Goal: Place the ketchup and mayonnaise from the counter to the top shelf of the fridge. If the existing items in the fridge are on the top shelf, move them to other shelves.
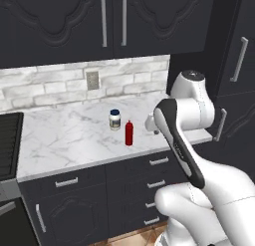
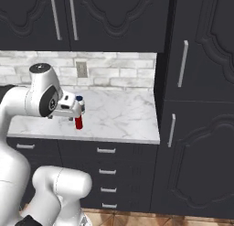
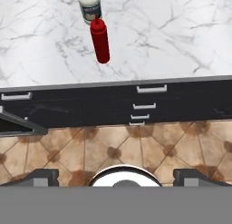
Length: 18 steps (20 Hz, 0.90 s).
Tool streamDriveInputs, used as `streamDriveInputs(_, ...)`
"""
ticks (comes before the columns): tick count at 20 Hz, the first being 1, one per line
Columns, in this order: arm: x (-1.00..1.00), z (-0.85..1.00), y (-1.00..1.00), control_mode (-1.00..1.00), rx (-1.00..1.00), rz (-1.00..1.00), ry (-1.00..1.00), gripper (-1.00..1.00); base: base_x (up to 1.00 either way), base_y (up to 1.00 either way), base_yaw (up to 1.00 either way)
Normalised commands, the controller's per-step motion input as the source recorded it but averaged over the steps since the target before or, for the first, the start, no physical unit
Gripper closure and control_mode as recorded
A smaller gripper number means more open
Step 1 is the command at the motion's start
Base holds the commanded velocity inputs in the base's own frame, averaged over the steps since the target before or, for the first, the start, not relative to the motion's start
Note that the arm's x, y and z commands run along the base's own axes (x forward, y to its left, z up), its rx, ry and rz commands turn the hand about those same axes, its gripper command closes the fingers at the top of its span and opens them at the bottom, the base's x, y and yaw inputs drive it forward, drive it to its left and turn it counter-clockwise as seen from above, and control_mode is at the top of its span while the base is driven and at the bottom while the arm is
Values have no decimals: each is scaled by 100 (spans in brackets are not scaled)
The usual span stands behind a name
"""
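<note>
The ketchup (image 1: 129, 133), a slim red bottle, stands upright on the white marble counter (image 1: 64, 135) near its front edge. Just behind it and to the left is the mayonnaise (image 1: 115, 119), a squat white jar with a dark blue lid. In the hand view the ketchup (image 3: 100, 40) and mayonnaise (image 3: 89, 5) sit at the top. My gripper (image 3: 116, 175) is open and holds nothing, its fingertips (image 3: 43, 175) wide apart, up in front of the counter edge and apart from both bottles. In the right base view my gripper (image 2: 72, 111) partly covers the ketchup (image 2: 79, 123). The fridge, its shelves and the existing items are out of view.
Dark drawer fronts with silver handles (image 1: 159, 161) run under the counter. A stove (image 1: 7, 140) adjoins its left end. Tall dark cupboards (image 2: 196, 106) rise right of the counter, with dark upper cabinets (image 1: 114, 21) above. A wall outlet (image 1: 92, 79) sits in the brick backsplash. Tiled floor (image 3: 149, 146) lies below.
</note>
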Motion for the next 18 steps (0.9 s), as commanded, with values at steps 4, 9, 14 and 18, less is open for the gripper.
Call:
streamDriveInputs(4, 45, -41, 16, -100, -2, 0, -5, -100, 0, 0, 0)
streamDriveInputs(9, 39, -42, 22, -100, -1, 1, -7, -100, 0, 0, 0)
streamDriveInputs(14, 37, -34, 18, -100, 0, 3, -11, -100, 0, 0, 0)
streamDriveInputs(18, 34, -25, 14, -100, 0, 1, -8, -100, 0, 0, 0)
